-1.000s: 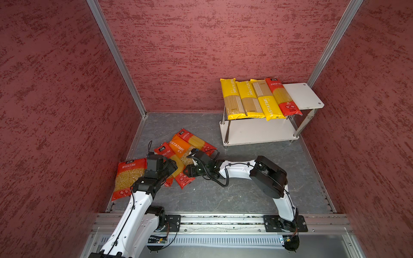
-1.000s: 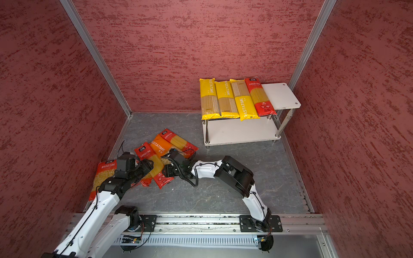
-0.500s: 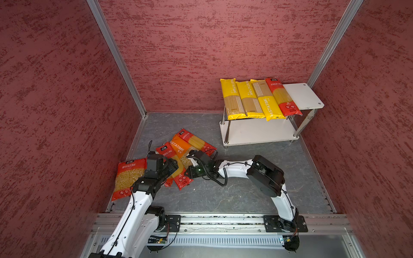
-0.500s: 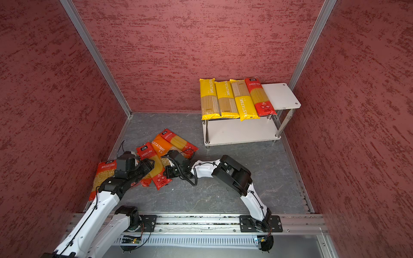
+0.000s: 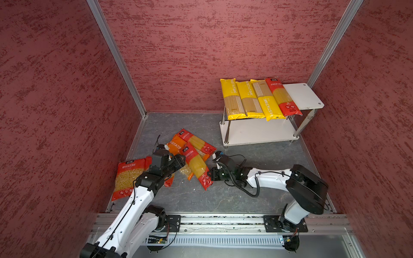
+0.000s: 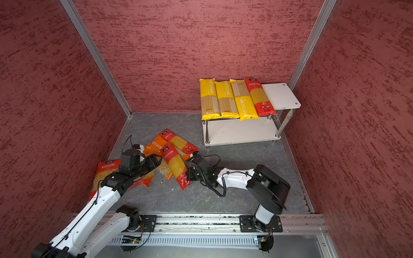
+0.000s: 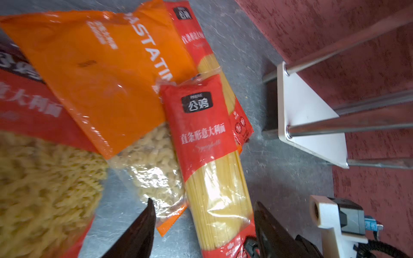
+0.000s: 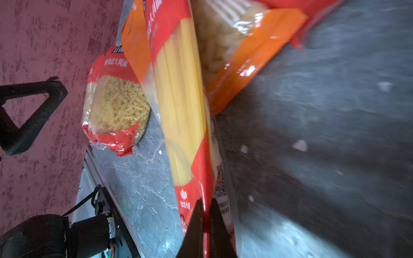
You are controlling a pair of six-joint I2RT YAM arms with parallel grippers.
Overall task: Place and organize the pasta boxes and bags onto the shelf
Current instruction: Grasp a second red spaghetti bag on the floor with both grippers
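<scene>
Right wrist view: right gripper [image 8: 204,202] clamped on the end of red spaghetti pack [image 8: 181,100]; left gripper [image 7: 203,201], jaws apart. Risk: the thin pinch may slip once the long pack lifts.

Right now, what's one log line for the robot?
right gripper: shut on red spaghetti pack | left gripper: open | shelf: four packs on top

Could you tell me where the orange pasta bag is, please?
The orange pasta bag lies on the floor left of centre in both top views, partly under a red spaghetti pack.
</scene>
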